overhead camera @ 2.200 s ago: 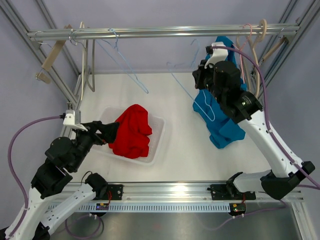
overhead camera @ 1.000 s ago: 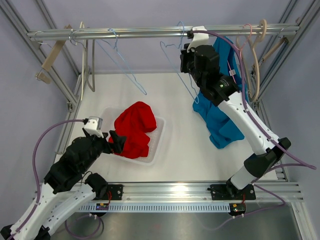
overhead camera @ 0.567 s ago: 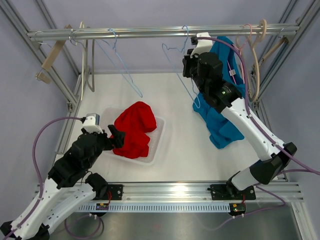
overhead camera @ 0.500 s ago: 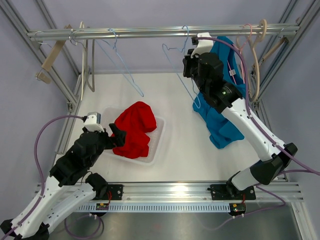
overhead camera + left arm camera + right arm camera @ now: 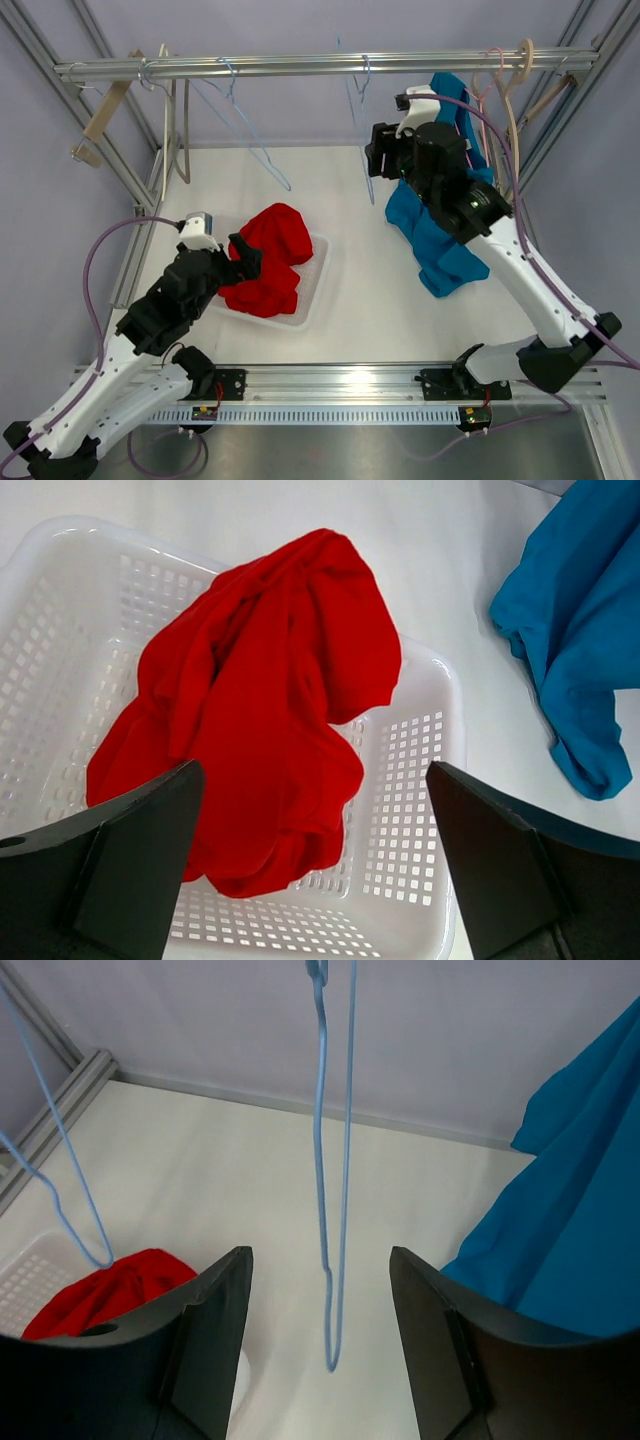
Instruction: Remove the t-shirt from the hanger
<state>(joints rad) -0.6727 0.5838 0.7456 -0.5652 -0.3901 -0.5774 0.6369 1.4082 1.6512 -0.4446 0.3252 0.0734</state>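
Note:
An empty blue wire hanger (image 5: 358, 95) (image 5: 335, 1210) hangs edge-on from the top rail (image 5: 250, 67). My right gripper (image 5: 377, 162) (image 5: 327, 1348) faces it, open, and the wire hangs free between the fingers without touching them. A blue t-shirt (image 5: 438, 235) (image 5: 575, 1230) (image 5: 570, 650) drapes from near the rail down onto the table, behind my right arm; I cannot tell whether a hanger holds it. A red t-shirt (image 5: 265, 258) (image 5: 255, 710) lies crumpled in a white basket (image 5: 318, 262) (image 5: 425, 820). My left gripper (image 5: 247, 262) (image 5: 312, 858) hovers open over it, holding nothing.
Another blue wire hanger (image 5: 248, 135) (image 5: 60, 1175) and pale hangers (image 5: 172, 120) hang on the rail's left part. A wooden hanger (image 5: 103, 112) hangs at the far left. Wooden and pink hangers (image 5: 510, 110) hang at the right. Frame posts stand at both sides.
My right gripper has opened and let go of the blue hanger, which now hangs on the rail. That gripper has barely moved. My left arm shifted slightly right over the basket.

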